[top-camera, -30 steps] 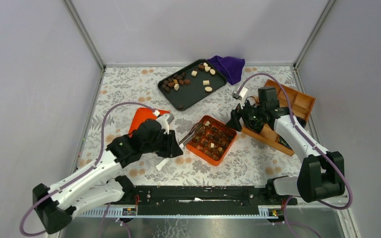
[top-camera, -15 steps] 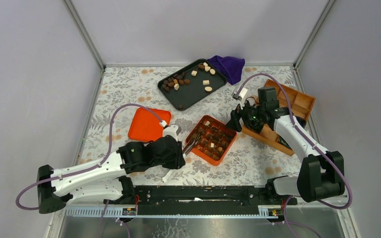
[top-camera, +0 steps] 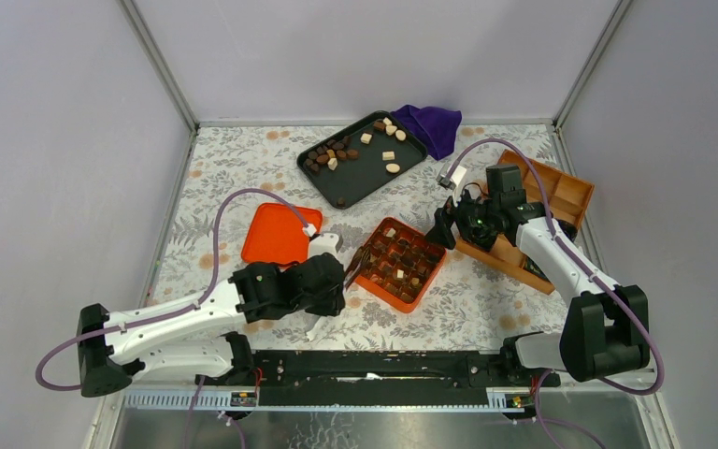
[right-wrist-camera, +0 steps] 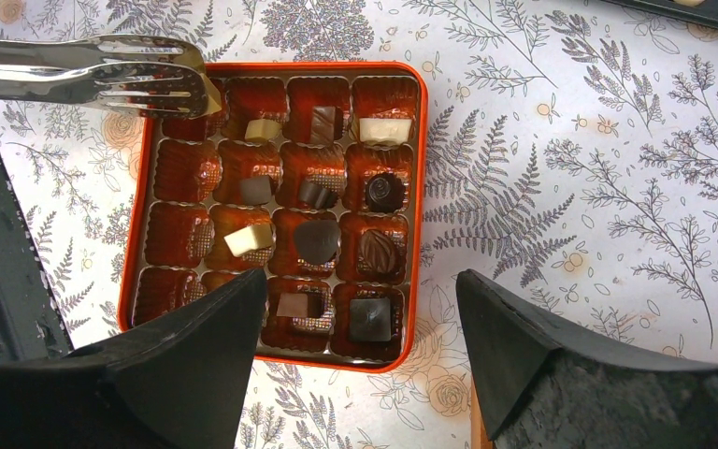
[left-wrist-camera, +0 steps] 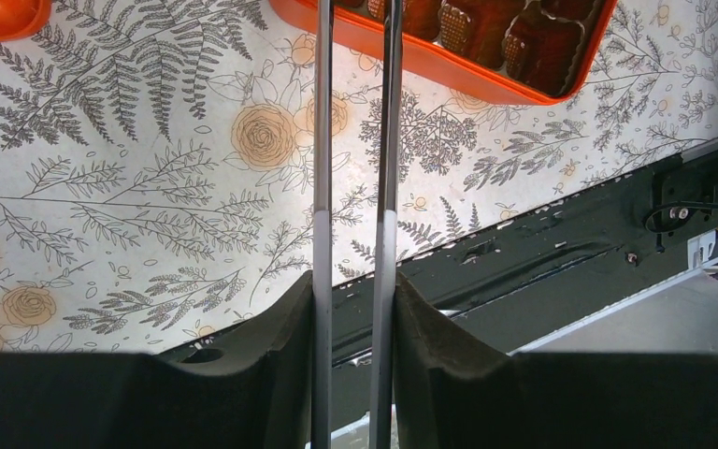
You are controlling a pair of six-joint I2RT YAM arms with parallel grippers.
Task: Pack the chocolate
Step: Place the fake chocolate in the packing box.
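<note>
Chocolate fills most of the box; left gripper clamps tongs over its corner cell, right gripper spread, empty; likely mid-placement, next fetch from tray.

Tabletop: white covering printed with grey ferns and pale orange roses; back wall: plain, pale lilac-grey; left wall and right wall: same tone; corner posts: bare metal, slanted; black rail: along near edge; light: even, soft.
</note>
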